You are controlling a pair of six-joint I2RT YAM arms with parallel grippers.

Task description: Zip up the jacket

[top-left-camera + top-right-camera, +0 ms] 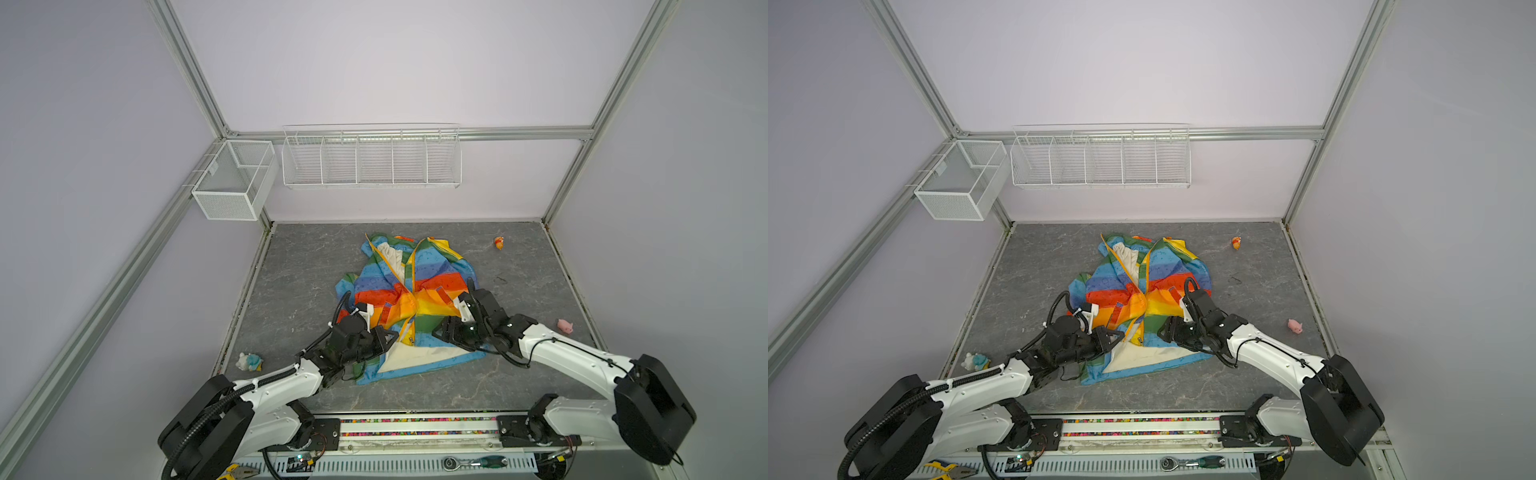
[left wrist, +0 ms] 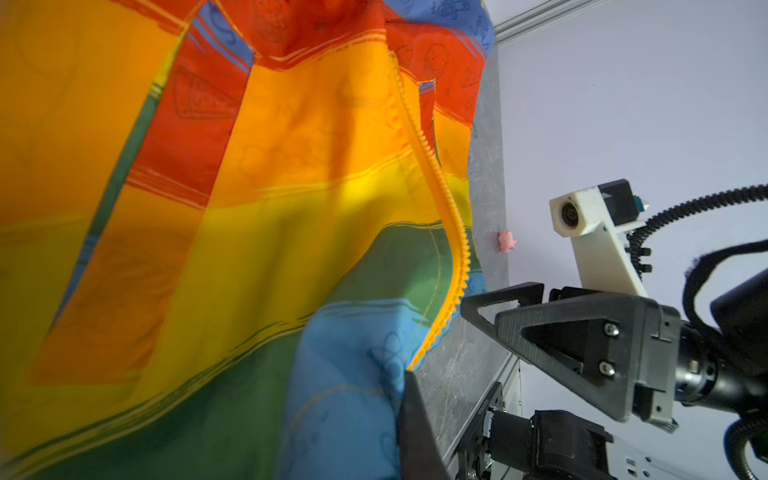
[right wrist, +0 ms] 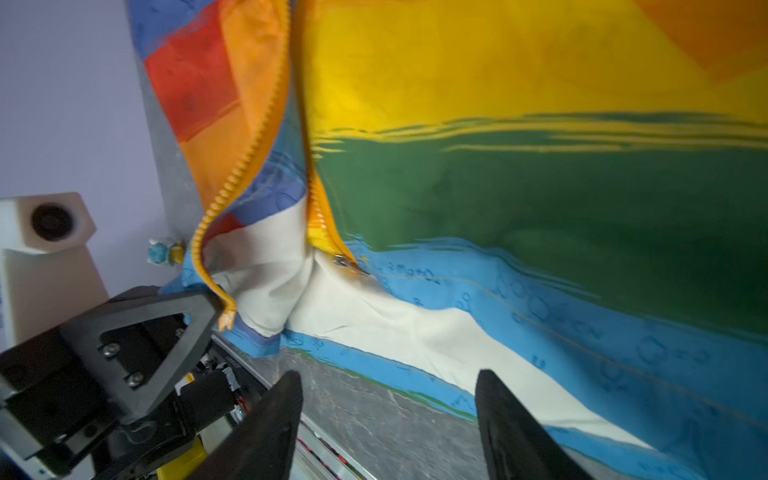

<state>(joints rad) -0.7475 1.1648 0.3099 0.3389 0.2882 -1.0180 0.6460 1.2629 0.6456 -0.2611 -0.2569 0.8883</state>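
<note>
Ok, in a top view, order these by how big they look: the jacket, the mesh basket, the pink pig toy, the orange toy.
1. jacket
2. mesh basket
3. pink pig toy and orange toy: close. The first looks slightly bigger but lies nearer the camera, so I leave them unranked.

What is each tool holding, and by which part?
The left tool is shut on the jacket, at the bottom end of its zipper strip. The right tool is open and holds nothing.

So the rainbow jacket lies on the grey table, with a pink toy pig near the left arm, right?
No: the pink toy pig lies near the right arm, as both top views show. The rainbow jacket does lie on the grey table.
</note>
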